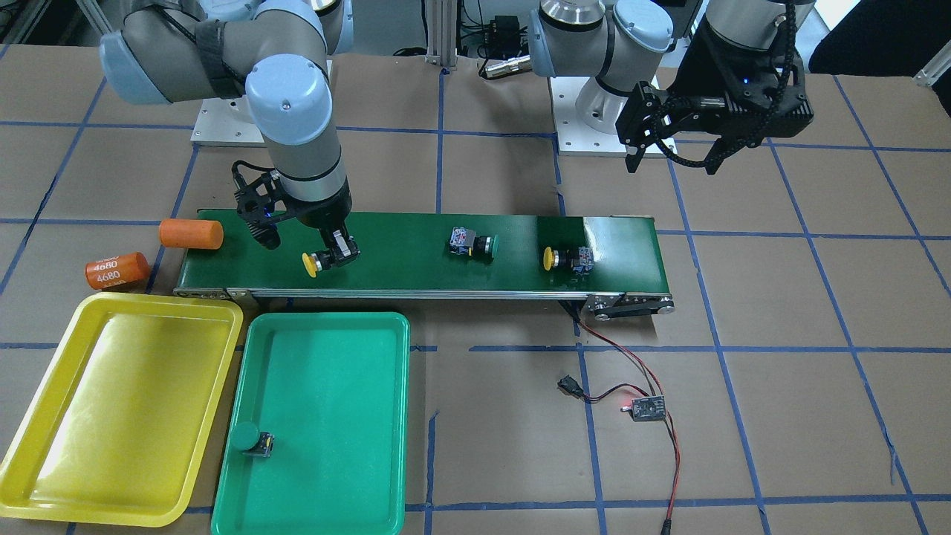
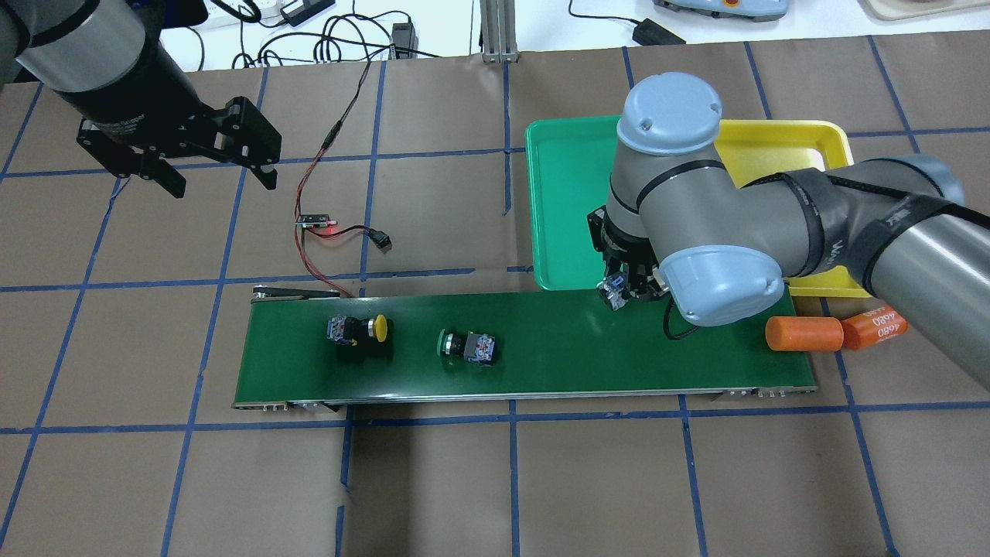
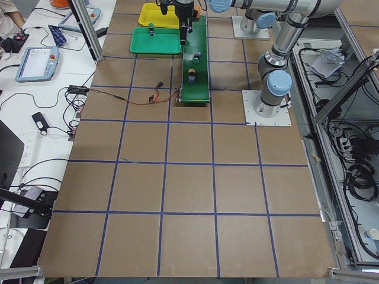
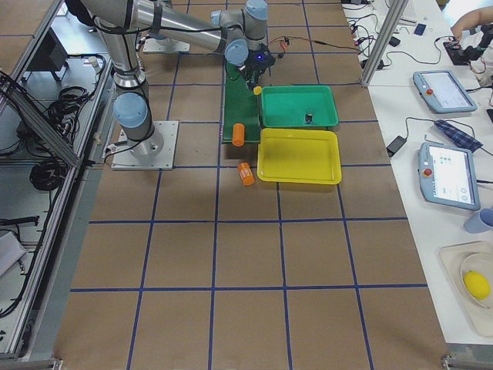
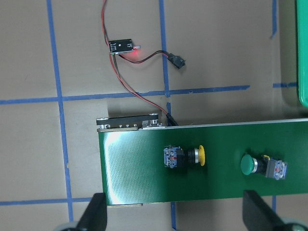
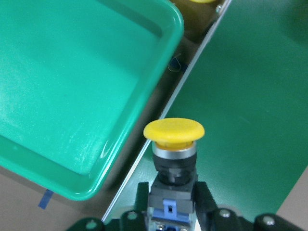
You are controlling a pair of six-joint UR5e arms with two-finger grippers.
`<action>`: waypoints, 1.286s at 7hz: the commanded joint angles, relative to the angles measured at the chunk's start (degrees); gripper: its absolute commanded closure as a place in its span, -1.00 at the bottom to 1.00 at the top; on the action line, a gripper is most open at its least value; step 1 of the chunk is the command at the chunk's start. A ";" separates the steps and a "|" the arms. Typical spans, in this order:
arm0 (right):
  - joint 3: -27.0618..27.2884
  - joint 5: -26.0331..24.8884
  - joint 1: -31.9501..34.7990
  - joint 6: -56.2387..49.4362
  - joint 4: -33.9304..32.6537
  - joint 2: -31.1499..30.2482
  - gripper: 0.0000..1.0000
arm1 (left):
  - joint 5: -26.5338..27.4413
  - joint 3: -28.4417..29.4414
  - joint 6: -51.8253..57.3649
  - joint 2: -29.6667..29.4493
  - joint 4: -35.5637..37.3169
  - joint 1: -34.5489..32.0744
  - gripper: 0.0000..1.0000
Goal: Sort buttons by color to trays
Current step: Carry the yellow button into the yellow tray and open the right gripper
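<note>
Yellow button (image 6: 174, 131) clamped in the right tool (image 1: 340, 251) over the conveyor (image 1: 416, 269); left tool (image 2: 223, 184) apart.

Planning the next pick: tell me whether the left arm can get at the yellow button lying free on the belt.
Probably yes. The left gripper hangs open above the table by the belt end where that yellow button lies uncovered; the right gripper is at the other end.
</note>
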 commanded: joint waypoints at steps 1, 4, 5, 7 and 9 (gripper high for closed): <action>-2.16 -1.07 -8.88 -15.02 -0.84 -0.33 1.00 | 0.13 -0.97 -1.35 0.62 0.26 0.03 -1.00; -3.04 -0.62 -24.72 -39.50 -4.79 1.93 1.00 | 0.21 -1.07 -0.91 0.80 0.35 0.20 -1.00; -3.92 -0.71 -25.29 -40.07 -7.59 5.08 1.00 | 0.21 -1.07 -0.73 0.80 0.35 0.21 -1.00; -5.94 -0.71 -25.47 -40.60 -12.88 11.33 -0.33 | 0.22 -1.15 -0.64 0.89 0.35 0.20 -1.00; -5.16 -0.18 -25.21 -39.72 -9.31 7.17 -1.00 | 0.13 -1.16 -0.56 0.80 0.35 0.29 -1.00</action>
